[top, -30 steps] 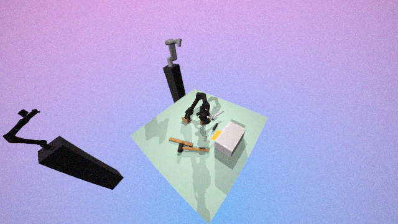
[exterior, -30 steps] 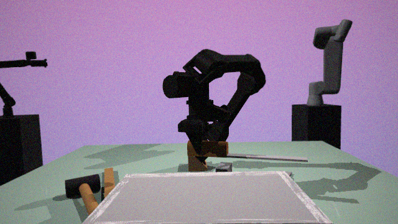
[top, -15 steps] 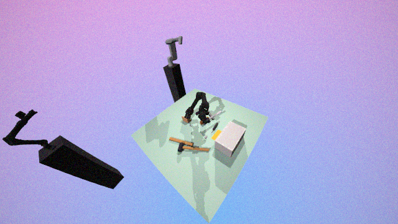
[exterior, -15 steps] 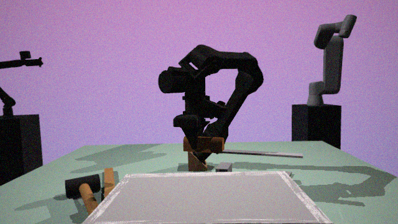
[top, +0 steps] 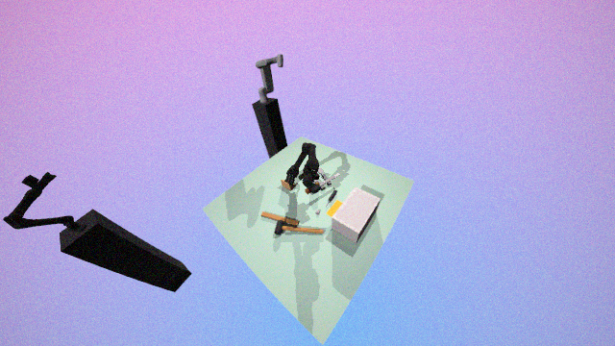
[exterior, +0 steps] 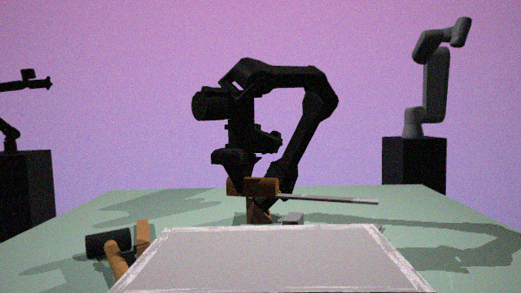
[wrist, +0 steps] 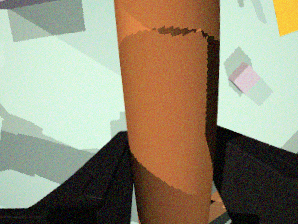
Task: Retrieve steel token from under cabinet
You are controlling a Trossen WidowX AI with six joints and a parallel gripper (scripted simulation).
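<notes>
Flat steel token: cannot be made out in any view; whether it lies under the cabinet cannot be told. Black parallel-jaw gripper (top: 312,187) (exterior: 243,188) (wrist: 165,136): jaws clenched on a thick, brown wooden handle (top: 308,190) (exterior: 260,187) (wrist: 167,100). Long, thin grey metal blade (top: 332,181) (exterior: 330,199): extended sideways from the handle, held above the pale green table (top: 312,284) (exterior: 61,232) (wrist: 100,95). Small pinkish block (top: 317,211) (wrist: 246,78): set on the table, apart from the gripper. Slim dark object (top: 332,196): placed between the gripper and the marked area. Marked area, yellow, flat (top: 334,208) (wrist: 289,17): laid out directly in front of the cabinet. Box-shaped white cabinet (top: 356,211) (exterior: 269,258): stood on the table, its top seen in the top and exterior views. Black-headed mallet (top: 280,227) (exterior: 107,242), wooden-handled: laid near the cabinet. Orange-brown wooden bar (top: 279,218) (exterior: 142,236): placed beside the mallet head. Second black arm (top: 34,223) (exterior: 38,84) and grey arm (top: 266,79) (exterior: 436,85): each mounted on a dark pedestal beyond the table.
</notes>
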